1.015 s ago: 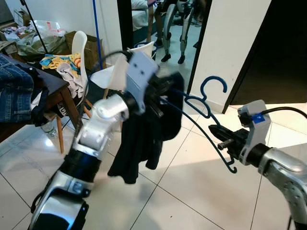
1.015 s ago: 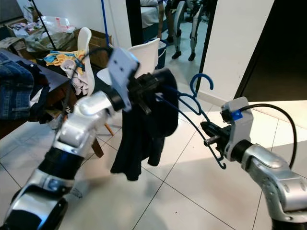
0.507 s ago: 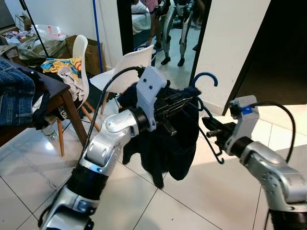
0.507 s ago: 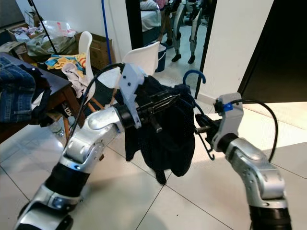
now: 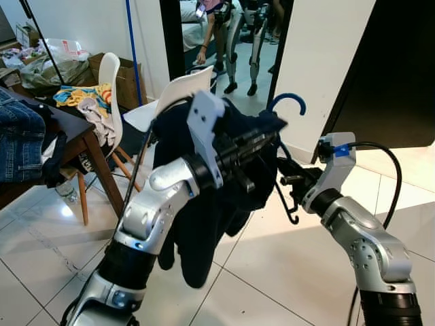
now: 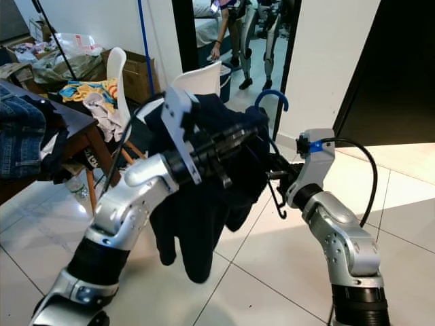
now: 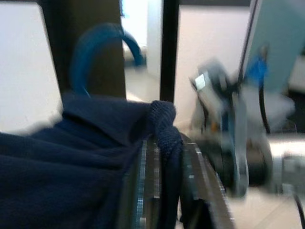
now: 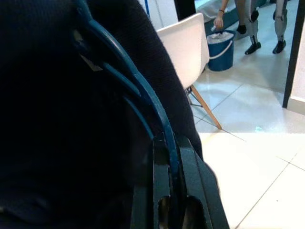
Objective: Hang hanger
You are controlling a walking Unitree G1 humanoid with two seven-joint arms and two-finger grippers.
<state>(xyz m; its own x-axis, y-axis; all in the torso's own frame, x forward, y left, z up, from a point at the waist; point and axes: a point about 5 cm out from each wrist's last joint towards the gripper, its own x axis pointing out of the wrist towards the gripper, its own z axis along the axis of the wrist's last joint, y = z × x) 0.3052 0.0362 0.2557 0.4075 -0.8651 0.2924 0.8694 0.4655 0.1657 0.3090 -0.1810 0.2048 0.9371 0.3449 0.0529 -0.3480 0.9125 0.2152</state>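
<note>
Since a second ago the left gripper (image 5: 262, 146), pinching the dark garment (image 5: 204, 224), has closed toward the right gripper (image 5: 291, 183) clamping the blue hanger (image 5: 284, 103), whose hook points upward between them.

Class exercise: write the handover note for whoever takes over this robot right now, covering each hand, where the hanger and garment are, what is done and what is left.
Left hand: shut on the dark navy garment, held at chest height.
Right hand: shut on the blue hanger at one end, hook pointing up.
Done: garment partly draped over the hanger.
Left: seat the garment fully, then hang the hanger; no rail is in sight.
</note>
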